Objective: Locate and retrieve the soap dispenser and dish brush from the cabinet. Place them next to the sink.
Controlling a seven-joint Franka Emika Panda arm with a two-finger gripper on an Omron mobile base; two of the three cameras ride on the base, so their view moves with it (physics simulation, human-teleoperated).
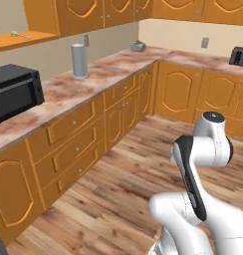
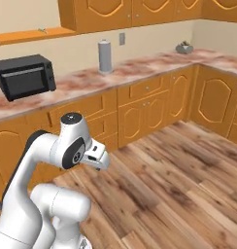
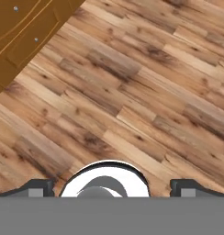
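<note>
- Gripper points down at the wood floor, jaws wide open, nothing between them; two dark fingertips at bottom edge of hand view
- Arm folded low over the floor, lower right of left base view; lower left in right base view
- Cabinet: open orange shelf at upper left of left base view, joined to darker upper cabinet just right of it; same shelf at upper left of right base view
- Brush lies on the shelf, pale thin handle, upper left of left base view; small speck on the shelf in right base view, too small for detail
- Cannot tell where the soap bottle is
- Black microwave on the counter, left edge of left base view, below the shelf; upper left in right base view
- Tall grey cylinder upright on the counter, top centre-left, right of the microwave; in right base view
- Small grey item at far counter corner, top centre; too small to tell
- Dark toaster-like box at right edge of left base view
- Base cabinets with arched doors and drawers run under the counter; a corner of one at upper left of hand view
</note>
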